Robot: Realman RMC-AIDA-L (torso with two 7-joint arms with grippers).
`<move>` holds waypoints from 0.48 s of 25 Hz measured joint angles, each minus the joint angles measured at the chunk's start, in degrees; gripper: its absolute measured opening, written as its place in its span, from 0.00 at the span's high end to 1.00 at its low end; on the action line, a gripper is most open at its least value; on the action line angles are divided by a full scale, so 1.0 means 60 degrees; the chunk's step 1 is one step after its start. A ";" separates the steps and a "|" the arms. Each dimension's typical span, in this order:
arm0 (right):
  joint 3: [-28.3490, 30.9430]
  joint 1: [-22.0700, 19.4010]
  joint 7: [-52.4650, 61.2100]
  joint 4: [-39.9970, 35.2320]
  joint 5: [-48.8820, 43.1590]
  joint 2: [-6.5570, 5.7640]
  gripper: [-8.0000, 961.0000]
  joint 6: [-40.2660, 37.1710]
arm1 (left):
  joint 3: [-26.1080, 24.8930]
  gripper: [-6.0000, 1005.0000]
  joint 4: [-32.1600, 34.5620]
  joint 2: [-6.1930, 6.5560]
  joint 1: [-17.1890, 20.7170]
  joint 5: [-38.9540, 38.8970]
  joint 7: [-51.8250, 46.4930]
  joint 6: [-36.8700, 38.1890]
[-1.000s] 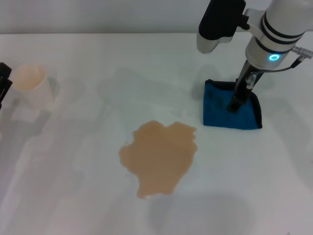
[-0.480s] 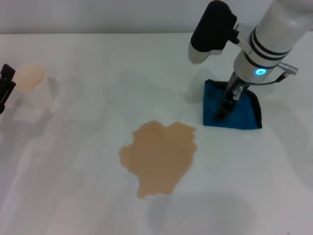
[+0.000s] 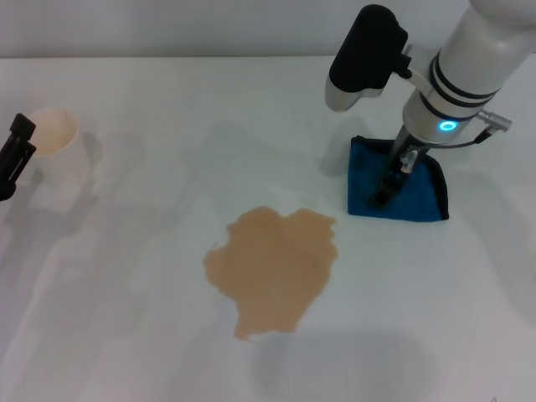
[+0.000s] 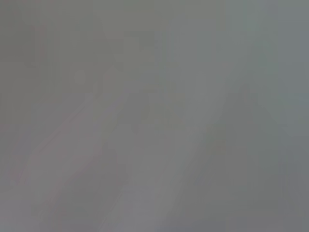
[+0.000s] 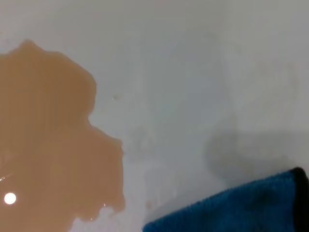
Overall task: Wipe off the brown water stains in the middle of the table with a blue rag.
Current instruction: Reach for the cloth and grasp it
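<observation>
Right gripper (image 3: 383, 194) stands on the blue rag (image 3: 419, 199), fingers apparently pinching it for dragging; the rag lies just right of the brown water stains (image 3: 274, 268) on the table (image 3: 126, 318). Left gripper (image 3: 15, 157) is parked far left, finger state indeterminable.

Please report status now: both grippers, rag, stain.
Right gripper down on folded blue rag. Left gripper parked beside white paper cup. Tan-brown puddle unwiped, path clear.

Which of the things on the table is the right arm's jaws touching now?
The blue rag: the right gripper sits on it. The brown puddle and paper cup lie apart.
</observation>
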 joint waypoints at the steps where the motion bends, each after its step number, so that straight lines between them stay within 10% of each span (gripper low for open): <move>1: 0.0007 0.0027 0.0002 0.0084 -0.0002 -0.0014 0.22 -0.0002 | 0.0019 0.11 0.0007 0.0001 0.0003 0.0000 -0.0004 0.0000; 12: 0.0025 0.0150 0.0004 0.0477 -0.0019 -0.0065 0.22 -0.0020 | 0.0061 0.11 -0.0006 0.0002 0.0003 -0.0001 -0.0028 0.0000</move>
